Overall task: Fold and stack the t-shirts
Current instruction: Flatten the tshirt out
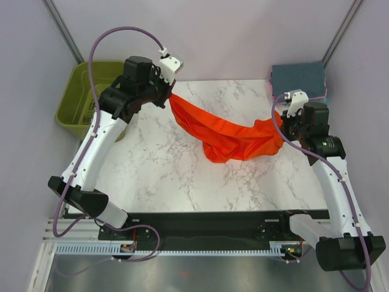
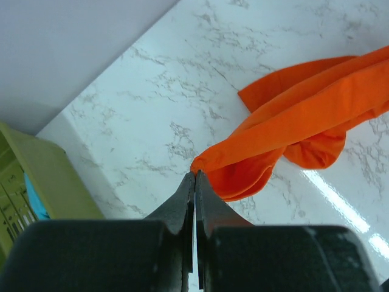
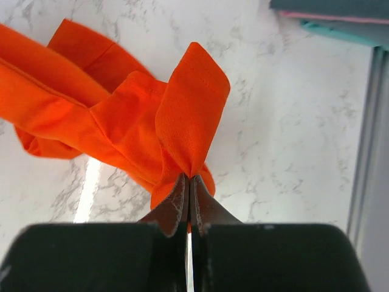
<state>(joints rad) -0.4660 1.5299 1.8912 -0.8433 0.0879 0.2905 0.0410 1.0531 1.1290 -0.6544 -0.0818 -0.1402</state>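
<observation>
At the far left of the top view sits the green basket (image 1: 85, 97). The left wrist view shows a bit of something teal (image 2: 35, 198) inside it. It may be one more shirt, but I cannot tell.

Next comes the left gripper (image 1: 170, 97), over the upper left part of the marble table (image 1: 158, 176). Its jaws are pressed tight together and pinch one end of the orange-red t-shirt (image 1: 225, 137). The cloth comes straight out of the tips.

The shirt hangs like a hammock across the middle of the frame, from one gripper to the other. It is bunched and twisted, not flat. Its low middle part seems to rest on the table.

On the right side, the right gripper (image 1: 282, 120) pinches the other end. Its jaws are closed on a fold of cloth that sticks out past the tips.

In the upper right corner lies a neat pile of folded shirts (image 1: 298, 78). It has a dark blue one on top, with pink and teal edges under it.

So I think part of the job is done. The orange-red shirt is not folded yet. It must be spread flat, folded and put on the pile.
</observation>
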